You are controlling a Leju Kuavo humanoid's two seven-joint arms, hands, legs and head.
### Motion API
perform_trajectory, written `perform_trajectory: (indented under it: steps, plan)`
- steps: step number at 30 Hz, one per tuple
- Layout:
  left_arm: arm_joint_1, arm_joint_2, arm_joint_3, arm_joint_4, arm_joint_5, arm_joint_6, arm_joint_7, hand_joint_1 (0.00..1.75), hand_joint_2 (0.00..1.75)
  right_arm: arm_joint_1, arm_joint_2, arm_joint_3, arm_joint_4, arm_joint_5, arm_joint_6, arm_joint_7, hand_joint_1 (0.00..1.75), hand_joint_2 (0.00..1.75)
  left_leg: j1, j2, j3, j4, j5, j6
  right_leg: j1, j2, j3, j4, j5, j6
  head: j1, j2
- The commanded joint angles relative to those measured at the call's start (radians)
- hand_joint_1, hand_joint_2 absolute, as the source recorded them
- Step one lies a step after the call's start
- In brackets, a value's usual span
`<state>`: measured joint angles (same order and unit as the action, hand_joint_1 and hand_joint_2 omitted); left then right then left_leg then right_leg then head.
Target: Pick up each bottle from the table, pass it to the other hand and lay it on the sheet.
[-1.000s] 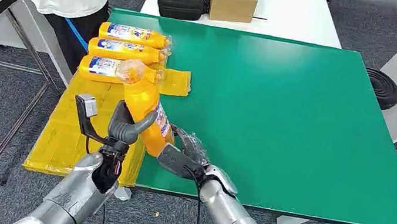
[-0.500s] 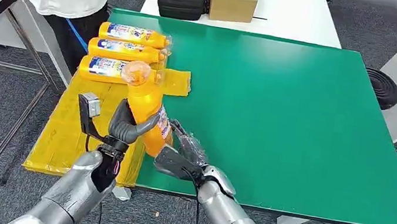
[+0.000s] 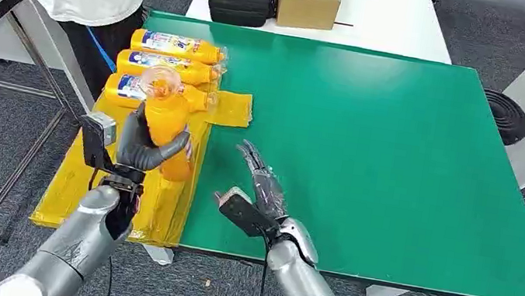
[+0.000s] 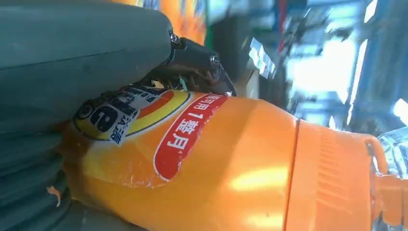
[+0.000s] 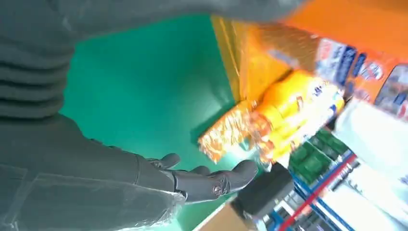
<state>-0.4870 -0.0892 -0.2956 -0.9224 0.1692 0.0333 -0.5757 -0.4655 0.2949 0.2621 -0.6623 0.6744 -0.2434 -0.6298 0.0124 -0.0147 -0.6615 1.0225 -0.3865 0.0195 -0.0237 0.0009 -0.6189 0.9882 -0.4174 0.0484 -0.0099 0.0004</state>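
While the left hand (image 3: 143,147) grips the orange bottle (image 3: 162,133) around its body, cap end raised, the bottle hangs above the yellow sheet (image 3: 86,177), a posture that suits lowering it flat. 3 laid bottles (image 3: 169,69) lie beyond this hand on the sheet. The right hand (image 3: 256,194) is empty, fingers spread, over the green table (image 3: 399,160) beside the sheet's edge. The left wrist view adds label detail on the bottle (image 4: 216,168); the right wrist view shows the extended fingers (image 5: 211,180).

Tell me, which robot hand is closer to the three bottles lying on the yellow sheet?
The left hand. It hovers just in front of the lying bottles, holding another bottle. The right hand sits over the green table.
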Motion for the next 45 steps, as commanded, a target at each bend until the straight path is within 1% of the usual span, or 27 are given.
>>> perform_trajectory:
  steps: [1,2,3,4,7,8,15,19,20,21,22,24,25,26,27,29,30,32,33,34,35,36,37,38,39,43,45]
  plan:
    - [-0.088,0.075,0.047,-0.044,-0.137,0.087,0.003,1.75,1.75,0.086,-0.064,0.038,-0.229,-0.020,0.040,0.007,0.00,0.00,0.001,0.000,0.003,0.001,-0.002,-0.001,0.002,-0.002,0.004,0.000,-0.002,-0.003,0.001,0.000]
    - [-0.097,0.083,0.041,-0.047,-0.163,0.107,-0.005,1.75,1.75,0.092,-0.066,0.037,-0.238,-0.025,0.038,0.004,0.00,0.00,0.001,0.000,0.005,0.001,-0.003,-0.001,0.002,-0.001,0.006,0.000,-0.003,-0.003,0.000,0.000]
    - [-0.121,0.110,0.023,-0.062,-0.231,0.138,-0.010,1.75,1.75,0.126,-0.081,0.041,-0.301,-0.038,0.043,-0.004,0.00,0.00,0.001,0.001,0.006,0.001,-0.003,0.000,0.002,-0.001,0.007,0.000,-0.003,-0.004,0.001,0.000]
    - [-0.143,0.137,-0.001,-0.076,-0.308,0.168,-0.001,1.75,1.75,0.154,-0.090,0.037,-0.351,-0.048,0.044,-0.003,0.00,0.00,0.001,0.001,0.003,0.001,-0.002,0.000,0.001,0.000,0.004,0.000,-0.002,-0.003,0.000,0.000]
    - [-0.225,0.212,-0.065,-0.108,-0.530,0.201,0.080,1.75,1.75,0.242,-0.125,0.009,-0.521,-0.091,0.068,0.003,0.00,0.00,0.001,-0.002,0.001,0.001,-0.001,0.000,0.001,-0.003,0.001,0.000,-0.002,-0.002,0.001,0.000]
    - [-0.228,0.212,-0.057,-0.112,-0.534,0.194,0.083,1.75,1.75,0.248,-0.128,0.005,-0.537,-0.093,0.078,0.007,0.00,0.00,0.002,-0.004,0.001,0.002,-0.002,0.000,0.002,-0.005,0.003,0.002,-0.003,-0.003,0.001,0.000]
    - [-0.216,0.208,-0.060,-0.109,-0.541,0.194,0.081,1.75,1.75,0.240,-0.123,0.001,-0.526,-0.095,0.084,0.010,0.00,0.00,0.000,0.001,0.003,0.000,-0.002,0.000,0.001,0.000,0.003,0.000,-0.002,-0.003,0.000,0.000]
    - [-0.216,0.208,-0.060,-0.109,-0.541,0.194,0.081,1.75,1.75,0.240,-0.123,0.001,-0.526,-0.095,0.084,0.010,0.00,0.00,0.000,0.001,0.001,0.000,-0.001,0.000,0.001,-0.001,0.001,0.000,-0.001,-0.002,0.000,0.000]
    - [-0.216,0.208,-0.060,-0.109,-0.541,0.194,0.081,1.75,1.75,0.240,-0.123,0.001,-0.526,-0.095,0.084,0.010,0.00,0.00,0.001,0.001,0.004,0.001,-0.003,0.000,0.001,-0.001,0.004,0.000,-0.003,-0.003,0.001,0.000]
    - [-0.226,0.233,-0.103,-0.100,-0.637,0.230,0.105,1.75,1.75,0.244,-0.120,-0.012,-0.533,-0.098,0.066,0.006,0.00,0.00,0.001,0.000,0.001,0.000,-0.001,0.000,0.001,-0.001,0.002,0.000,-0.001,-0.002,0.000,0.000]
    - [-0.231,0.248,-0.126,-0.097,-0.690,0.235,0.126,1.75,1.75,0.257,-0.128,-0.026,-0.560,-0.100,0.059,0.007,0.00,0.00,0.001,0.001,0.003,0.001,-0.002,0.000,0.001,-0.001,0.003,0.000,-0.002,-0.003,0.000,0.000]
    - [-0.254,0.299,-0.213,-0.063,-0.869,0.190,0.196,1.75,1.75,0.306,-0.133,-0.080,-0.648,-0.114,0.039,0.015,0.00,0.00,0.001,0.001,0.004,0.001,-0.003,0.000,0.001,-0.001,0.004,0.000,-0.003,-0.003,0.000,0.000]
    - [-0.265,0.310,-0.238,-0.028,-0.908,0.151,0.200,1.75,1.75,0.347,-0.143,-0.118,-0.708,-0.123,0.043,0.018,0.00,0.00,0.000,0.000,0.000,0.000,-0.001,0.000,0.001,-0.002,0.000,0.000,-0.001,-0.002,0.000,0.000]
    - [-0.272,0.320,-0.261,-0.004,-0.943,0.141,0.201,1.75,1.75,0.377,-0.145,-0.147,-0.747,-0.128,0.046,0.017,0.00,0.00,0.001,-0.001,0.004,0.000,-0.002,0.000,0.001,-0.003,0.004,0.000,-0.003,-0.003,0.001,0.000]
    - [-0.277,0.327,-0.281,0.023,-0.971,0.134,0.207,1.75,1.75,0.402,-0.145,-0.175,-0.781,-0.135,0.057,0.012,0.00,0.00,0.000,-0.002,0.001,0.000,-0.001,0.000,0.000,-0.004,0.002,0.000,-0.002,-0.002,0.000,0.000]
    - [-0.262,0.352,-0.324,0.068,-1.015,0.086,0.212,1.75,1.75,0.452,-0.120,-0.260,-0.865,-0.190,0.052,-0.010,0.00,0.00,0.000,-0.004,0.004,-0.001,-0.002,0.000,0.001,-0.006,0.005,-0.001,-0.003,-0.003,0.001,0.000]
    - [-0.251,0.356,-0.330,0.081,-1.021,0.080,0.212,1.75,1.75,0.467,-0.105,-0.294,-0.897,-0.224,0.059,-0.017,0.00,0.00,-0.001,-0.003,0.002,-0.001,-0.001,0.000,-0.001,-0.004,0.002,-0.001,-0.002,-0.002,0.000,0.000]
    - [-0.223,0.359,-0.353,0.120,-1.047,0.052,0.228,1.75,1.75,0.487,-0.091,-0.346,-0.936,-0.260,0.083,-0.012,0.00,0.00,0.000,0.000,0.006,0.000,-0.003,0.000,0.000,-0.001,0.005,0.000,-0.004,-0.003,0.002,0.000]
    - [-0.220,0.354,-0.362,0.146,-1.059,0.048,0.235,1.75,1.75,0.489,-0.085,-0.361,-0.939,-0.259,0.093,-0.005,0.00,0.00,-0.001,0.000,0.003,-0.001,-0.002,-0.001,-0.001,-0.001,0.002,0.000,-0.002,-0.002,0.000,0.000]
    - [-0.218,0.348,-0.375,0.175,-1.072,0.042,0.242,1.75,1.75,0.486,-0.080,-0.370,-0.927,-0.240,0.093,0.003,0.00,1.75,-0.001,0.000,0.007,-0.002,-0.003,-0.001,0.000,-0.001,0.006,-0.001,-0.004,-0.003,0.000,0.000]
    - [-0.215,0.342,-0.381,0.197,-1.077,0.037,0.245,1.75,1.75,0.478,-0.077,-0.372,-0.910,-0.220,0.095,0.016,0.00,1.75,-0.001,0.000,0.002,-0.001,-0.002,-0.001,-0.001,-0.001,0.001,0.000,-0.002,-0.002,0.001,0.000]
    - [-0.218,0.335,-0.401,0.228,-1.098,0.037,0.255,1.75,1.75,0.464,-0.071,-0.376,-0.882,-0.214,0.095,0.017,0.00,1.75,-0.001,0.000,0.007,-0.002,-0.003,-0.001,0.000,-0.001,0.006,-0.001,-0.003,-0.003,0.000,0.000]
    - [-0.216,0.325,-0.409,0.250,-1.106,0.033,0.260,1.75,1.75,0.455,-0.071,-0.373,-0.861,-0.213,0.101,0.018,0.00,1.75,-0.001,0.001,0.003,-0.002,-0.002,-0.001,-0.001,0.000,0.002,-0.001,-0.002,-0.002,0.000,0.000]
    - [-0.216,0.317,-0.425,0.272,-1.125,0.030,0.267,1.75,1.75,0.445,-0.069,-0.374,-0.842,-0.215,0.104,0.019,0.00,1.75,0.000,0.001,0.006,-0.002,-0.003,-0.001,0.001,0.000,0.006,-0.002,-0.003,-0.003,0.001,0.000]
    - [-0.213,0.308,-0.437,0.298,-1.143,0.029,0.275,1.75,1.75,0.436,-0.068,-0.373,-0.821,-0.215,0.104,0.018,0.00,1.75,0.000,0.001,0.003,-0.002,-0.002,-0.002,0.000,0.000,0.002,-0.001,-0.001,-0.002,0.000,0.000]
    - [-0.195,0.308,-0.458,0.332,-1.159,0.019,0.274,1.75,1.75,0.436,-0.066,-0.374,-0.809,-0.224,0.106,0.017,0.00,1.75,0.000,0.004,0.007,-0.002,-0.004,-0.002,0.000,0.001,0.006,-0.002,-0.002,-0.003,0.001,0.000]
    - [-0.192,0.309,-0.458,0.333,-1.160,0.022,0.273,1.75,1.75,0.438,-0.067,-0.374,-0.811,-0.225,0.106,0.016,0.00,1.75,0.000,0.003,0.003,-0.001,-0.003,-0.002,0.000,0.001,0.001,-0.001,-0.001,-0.002,0.000,0.000]
